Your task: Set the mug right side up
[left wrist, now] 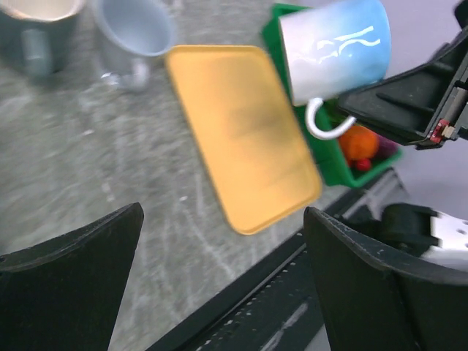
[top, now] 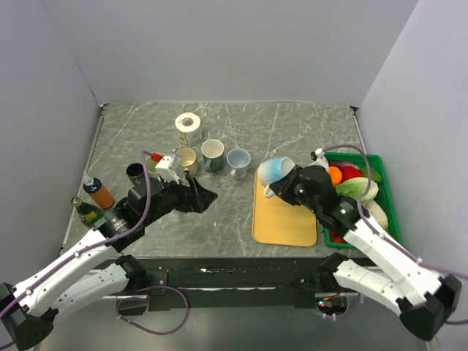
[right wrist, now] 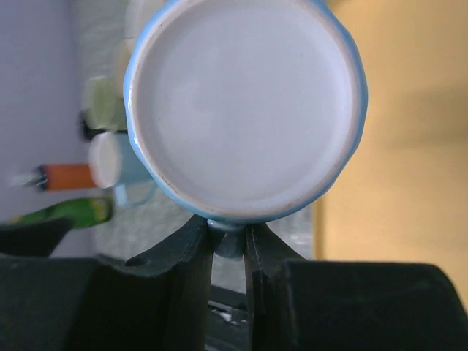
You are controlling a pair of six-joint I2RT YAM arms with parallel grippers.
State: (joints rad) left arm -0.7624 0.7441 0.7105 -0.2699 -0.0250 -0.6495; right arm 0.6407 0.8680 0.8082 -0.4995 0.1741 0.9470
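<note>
Mug off the table, tilted, not yet upright.
Right gripper pinches its handle over the tray; left gripper gapes empty.

Six mugs, two bottles, one tray, one basket, one paper roll

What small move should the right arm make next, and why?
Probably roll the right gripper until the mug faces mouth-up: it is shut on the handle, and the mug hangs sideways above the yellow tray, not yet upright.
</note>
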